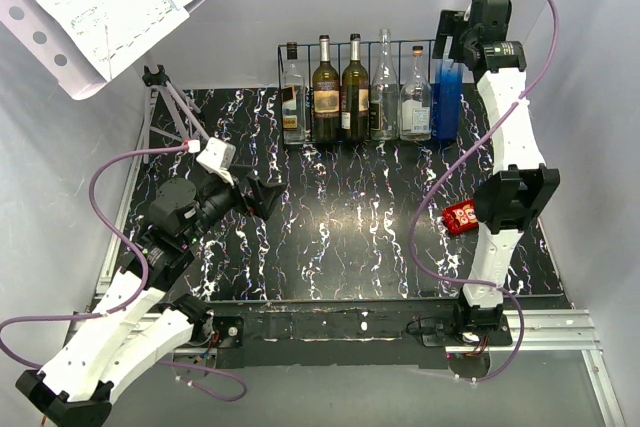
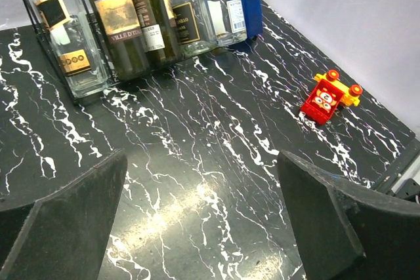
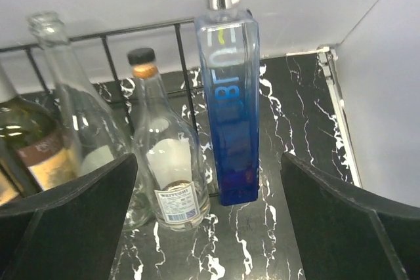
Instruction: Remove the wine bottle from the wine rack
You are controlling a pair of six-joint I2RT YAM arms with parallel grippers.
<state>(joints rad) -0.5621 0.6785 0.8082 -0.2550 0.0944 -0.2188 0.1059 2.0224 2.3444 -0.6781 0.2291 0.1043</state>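
A: Left gripper (image 2: 200, 195)?
B: Jaws wide, empty. High over the table's (image 1: 350, 207) left side and facing the rack; parked clear, I'd guess.
A: Wine rack (image 1: 368, 43)?
B: Along the far edge. Bottles are upright and abreast, the bars keeping them from tipping. Dark wine bottles (image 1: 326, 97) sit second and third from the left.
A: Right gripper (image 1: 452, 42)?
B: Spread wide, nothing held, high at the far right corner over the blue bottle (image 1: 447, 97), probably lining up a neck grab. Can't tell if that bottle's inside the wire.
A: Anything else?
B: Red toy (image 1: 461, 215), right edge, out of the way.
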